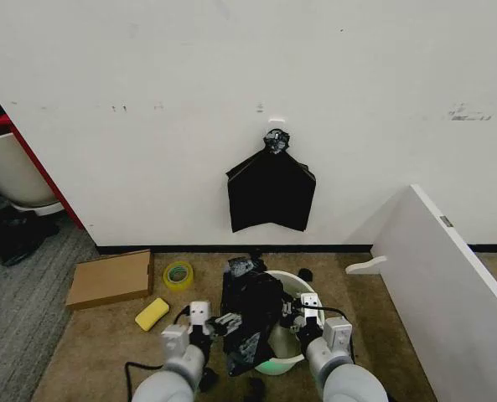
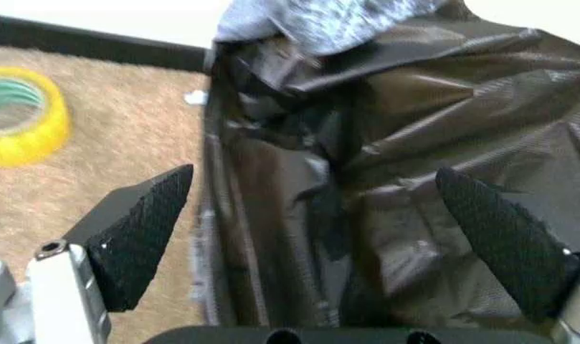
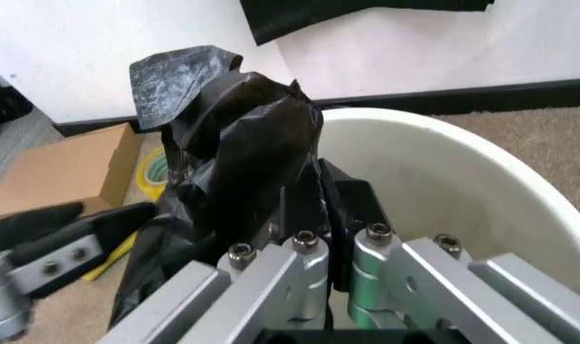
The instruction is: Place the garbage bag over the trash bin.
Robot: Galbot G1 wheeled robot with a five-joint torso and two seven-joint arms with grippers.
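Bag draped over left side of the bin, bunched and standing above the rim. Left gripper spread wide, bag lying between its fingers, touching neither pad. Right gripper clamped on bag folds at the bin's rim; its fingertips buried in plastic. Bin's left wall hidden by bag. Tape roll near, on carpet.

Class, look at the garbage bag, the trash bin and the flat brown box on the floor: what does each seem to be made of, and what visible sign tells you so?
Garbage bag: thin black plastic film, by its glossy crinkles and loose folds.
Trash bin: probably rigid white plastic, given its smooth, even, slightly shiny wall.
Flat brown box: likely cardboard, with a matte tan face.
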